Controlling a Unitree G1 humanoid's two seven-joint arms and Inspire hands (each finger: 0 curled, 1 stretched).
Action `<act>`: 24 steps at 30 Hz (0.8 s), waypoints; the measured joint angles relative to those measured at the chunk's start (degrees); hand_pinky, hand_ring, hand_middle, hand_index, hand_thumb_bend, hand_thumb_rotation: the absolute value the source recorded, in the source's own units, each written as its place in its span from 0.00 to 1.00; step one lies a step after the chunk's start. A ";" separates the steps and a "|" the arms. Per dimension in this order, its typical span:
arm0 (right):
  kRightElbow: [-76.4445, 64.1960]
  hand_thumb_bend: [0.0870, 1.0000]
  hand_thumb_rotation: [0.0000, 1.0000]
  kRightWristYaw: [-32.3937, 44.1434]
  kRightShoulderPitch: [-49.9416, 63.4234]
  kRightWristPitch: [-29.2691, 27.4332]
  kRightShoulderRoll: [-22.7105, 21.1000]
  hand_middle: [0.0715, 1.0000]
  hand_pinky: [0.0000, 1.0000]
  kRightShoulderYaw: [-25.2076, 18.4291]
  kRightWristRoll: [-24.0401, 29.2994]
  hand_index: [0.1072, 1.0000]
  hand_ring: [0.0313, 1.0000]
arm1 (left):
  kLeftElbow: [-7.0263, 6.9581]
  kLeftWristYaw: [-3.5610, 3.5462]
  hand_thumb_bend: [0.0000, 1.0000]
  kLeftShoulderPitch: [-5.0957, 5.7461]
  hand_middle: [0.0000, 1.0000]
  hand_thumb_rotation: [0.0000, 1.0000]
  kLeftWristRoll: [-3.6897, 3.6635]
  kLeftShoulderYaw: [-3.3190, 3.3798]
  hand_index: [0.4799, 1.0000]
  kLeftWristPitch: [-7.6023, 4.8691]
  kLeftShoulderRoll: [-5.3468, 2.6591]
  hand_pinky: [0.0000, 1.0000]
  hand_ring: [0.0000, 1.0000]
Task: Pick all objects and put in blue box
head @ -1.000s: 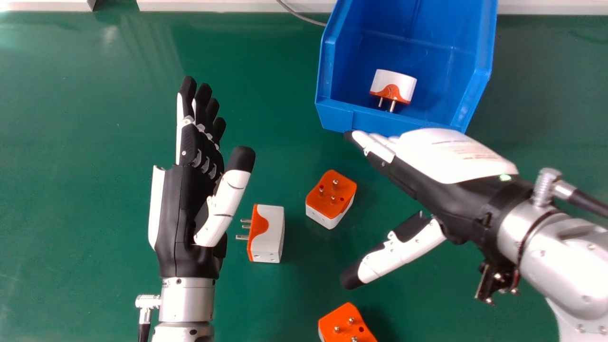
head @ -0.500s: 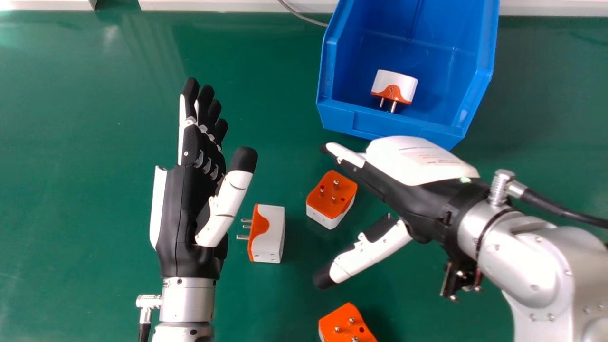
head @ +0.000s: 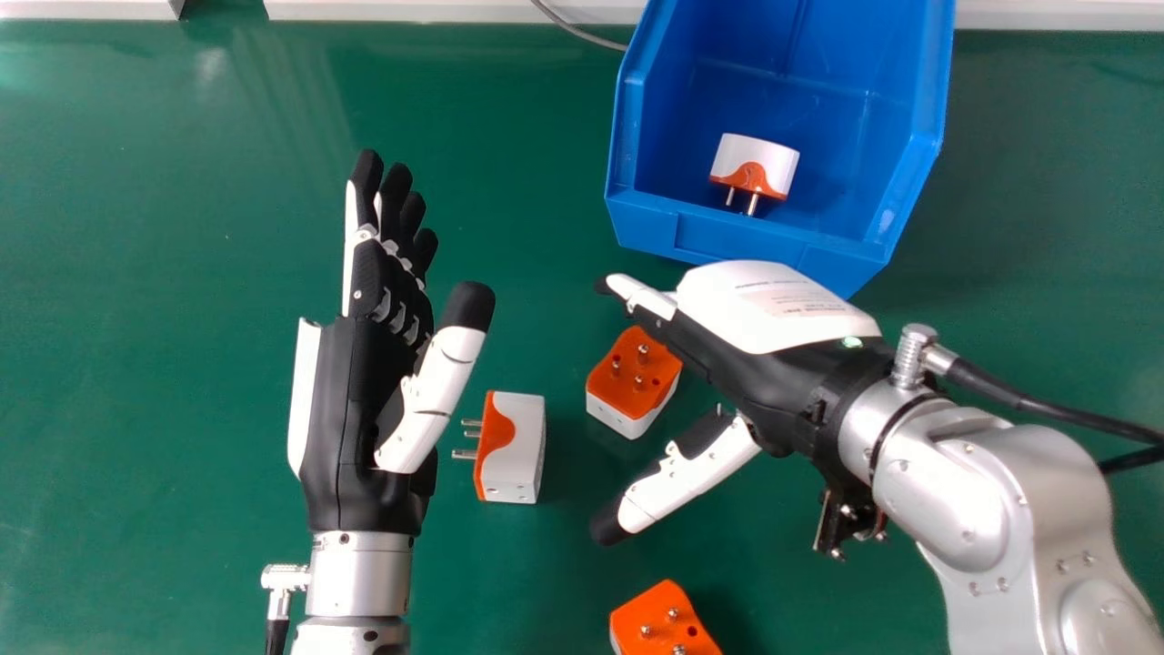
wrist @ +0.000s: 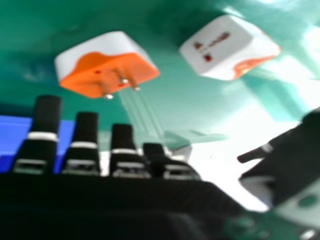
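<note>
The central adapter (head: 632, 375) is resting pins-up on the green surface (head: 164, 382), with the right hand (head: 773, 305) partly masking its edge. The right hand is holding nothing; its fingers are extending straight, its thumb is standing wide apart, and the nearest finger is hiding most of the others in the head view. In the right hand view, its fingertips are appearing blurred, partly covering a strip of the blue box (head: 741, 238). The side adapter (head: 516, 448) is lying with its pins pointing toward the left hand (head: 350, 400), just beside that hand's thumb. The left hand is holding nothing, its fingers extending straight. The near adapter (head: 657, 617) is lying pins-up, the bottom edge of the head view cutting it off. Farther out, the boxed adapter (head: 757, 162) is sitting inside the blue box, whose far end is running out of frame. A grey cable (head: 582, 34) is passing out of sight at the box's left side.
</note>
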 measured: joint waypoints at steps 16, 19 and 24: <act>8.85 0.94 0.44 -5.45 -3.38 -3.12 1.27 0.93 0.69 0.34 1.58 0.95 0.88 | 0.00 -0.16 0.74 0.00 1.00 0.58 0.04 0.14 1.00 0.00 0.00 1.00 1.00; 11.05 0.94 0.42 -7.61 -3.55 -4.07 1.60 0.93 0.69 0.62 2.17 0.94 0.88 | 0.00 -0.11 0.74 0.00 1.00 0.57 0.08 0.18 1.00 0.02 0.00 1.00 1.00; 14.74 0.93 0.39 -11.12 -4.06 -5.39 1.92 0.93 0.69 1.28 2.33 0.93 0.88 | 0.04 0.40 0.74 -0.03 1.00 0.57 0.23 0.42 1.00 0.00 -0.02 1.00 1.00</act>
